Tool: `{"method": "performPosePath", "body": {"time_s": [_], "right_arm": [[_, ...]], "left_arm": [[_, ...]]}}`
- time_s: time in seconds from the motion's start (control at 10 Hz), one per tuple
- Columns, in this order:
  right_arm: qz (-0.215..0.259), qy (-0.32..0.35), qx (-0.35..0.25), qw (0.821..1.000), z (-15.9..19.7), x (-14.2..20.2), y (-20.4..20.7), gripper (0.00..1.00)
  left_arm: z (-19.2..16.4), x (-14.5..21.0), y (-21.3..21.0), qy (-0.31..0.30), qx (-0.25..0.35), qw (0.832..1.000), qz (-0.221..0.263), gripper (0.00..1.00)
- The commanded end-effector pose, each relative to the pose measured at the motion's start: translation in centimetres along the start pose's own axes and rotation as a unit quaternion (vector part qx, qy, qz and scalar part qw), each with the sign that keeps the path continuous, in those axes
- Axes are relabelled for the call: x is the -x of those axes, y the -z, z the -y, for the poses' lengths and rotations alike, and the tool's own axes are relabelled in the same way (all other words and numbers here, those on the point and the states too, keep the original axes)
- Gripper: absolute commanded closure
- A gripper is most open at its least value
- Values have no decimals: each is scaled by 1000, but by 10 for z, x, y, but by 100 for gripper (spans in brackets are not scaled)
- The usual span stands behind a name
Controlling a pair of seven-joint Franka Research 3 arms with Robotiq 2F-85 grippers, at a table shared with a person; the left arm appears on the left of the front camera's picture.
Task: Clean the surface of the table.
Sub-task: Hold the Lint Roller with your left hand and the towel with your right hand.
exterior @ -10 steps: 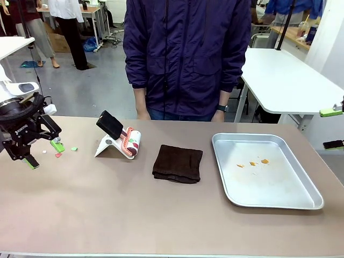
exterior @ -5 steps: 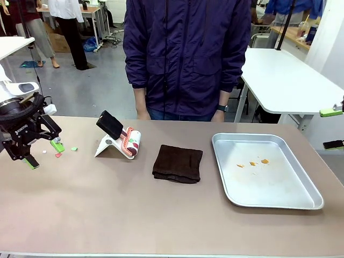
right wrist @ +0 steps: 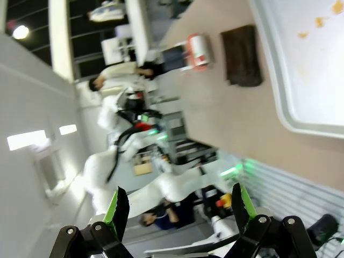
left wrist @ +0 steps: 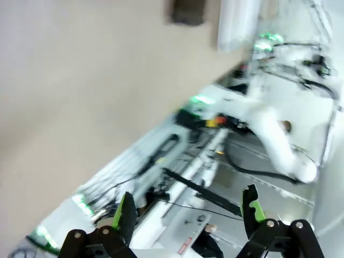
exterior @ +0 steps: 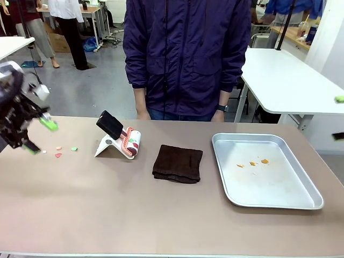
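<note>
**Both pincers spread wide, nothing held**

Front view: the brownish desk (exterior: 107, 215) spans the near scene. The left pincer (exterior: 41, 137) is blurred and hangs by the desk's far-left corner. Its jaws are spread and it holds nothing. Small red and green scraps (exterior: 74, 149) lie just to its right. Further right come a lint roller on a white stand (exterior: 110, 126), a dark brown cloth (exterior: 177, 163), and a metal tray (exterior: 269, 196) with orange crumbs (exterior: 252, 163). A person in a purple jacket (exterior: 188, 54) stands at the far side.

Left wrist view: it is blurred. The green-padded fingers stand far apart with nothing between them. Bare desk shows beyond, and past its edge a white arm (left wrist: 279, 145).

Right wrist view: the right pincer (right wrist: 180, 207) is equally spread and empty. It looks sideways at the tray's corner, the cloth and the stand.
</note>
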State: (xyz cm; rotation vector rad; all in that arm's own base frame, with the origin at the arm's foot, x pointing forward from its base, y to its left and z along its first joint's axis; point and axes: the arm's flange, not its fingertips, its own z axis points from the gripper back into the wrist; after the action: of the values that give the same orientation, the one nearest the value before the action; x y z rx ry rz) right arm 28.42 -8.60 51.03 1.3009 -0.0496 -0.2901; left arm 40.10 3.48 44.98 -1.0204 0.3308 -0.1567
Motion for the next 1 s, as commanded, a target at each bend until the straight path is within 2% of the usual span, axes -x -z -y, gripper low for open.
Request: {"method": "performPosePath", "body": {"time_s": [0.0, 0.1, 0.2, 0.4, 0.5, 0.9], "right_arm": [[5, 24, -57, 998, -24, -5, -24, 0], [-12, 18, -72, 997, -29, -5, -32, 0], [-23, 24, -87, 996, -28, -9, -42, 0], [-12, 29, -101, 994, -16, -20, -55, 0], [7, 31, -91, 995, -9, -25, -55, 0], [14, 4, -89, 996, 26, -37, -64, 0]], "left_arm": [[3, 13, -20, 66, 115, 991, -4, 0], [1, 18, -30, 94, 156, 982, -41, 0], [-6, 25, -46, 97, 173, 980, -11, 0], [-35, 44, -85, 101, 205, 973, 44, 0], [-48, 48, -94, 99, 204, 972, 58, 0], [-92, 48, -112, 76, 213, 969, 100, 0]]}}
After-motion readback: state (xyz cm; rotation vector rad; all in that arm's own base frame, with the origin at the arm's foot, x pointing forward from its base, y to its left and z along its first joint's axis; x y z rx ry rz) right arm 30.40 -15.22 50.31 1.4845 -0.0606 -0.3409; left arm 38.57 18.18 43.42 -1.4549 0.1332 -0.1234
